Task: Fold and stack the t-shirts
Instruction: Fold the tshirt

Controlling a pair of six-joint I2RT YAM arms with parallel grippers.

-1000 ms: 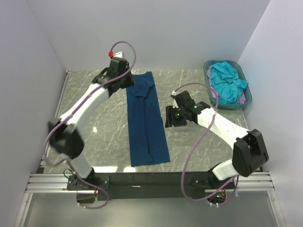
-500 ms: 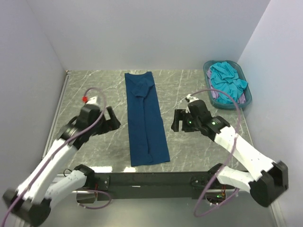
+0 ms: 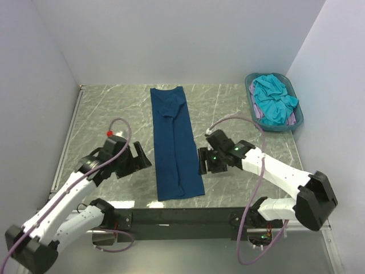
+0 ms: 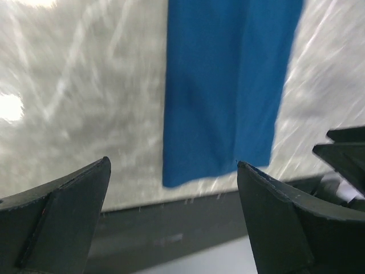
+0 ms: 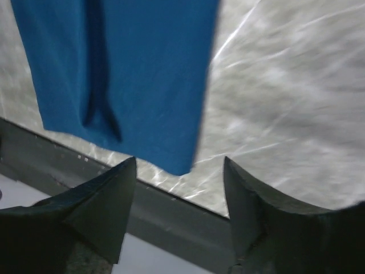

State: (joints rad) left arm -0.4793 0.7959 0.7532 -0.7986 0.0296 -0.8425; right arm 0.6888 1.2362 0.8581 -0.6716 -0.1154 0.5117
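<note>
Barely underway: shows navy t-shirt (image 3: 175, 142) strip-folded, turquoise t-shirt (image 3: 272, 97) bunched in basket (image 3: 248, 85) at 2 o'clock. Flanked by left end effector (image 3: 144, 160) and right end effector (image 3: 203, 162), both spread, empty.

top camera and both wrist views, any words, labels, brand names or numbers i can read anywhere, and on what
No readable text in any view.
On the long folded dark navy cloth t-shirt: no print or label shows.
On the teal plastic basket and the crumpled turquoise cloth t-shirt in it: no lettering seen.
Both wrist views are blurred; nothing legible there.
</note>
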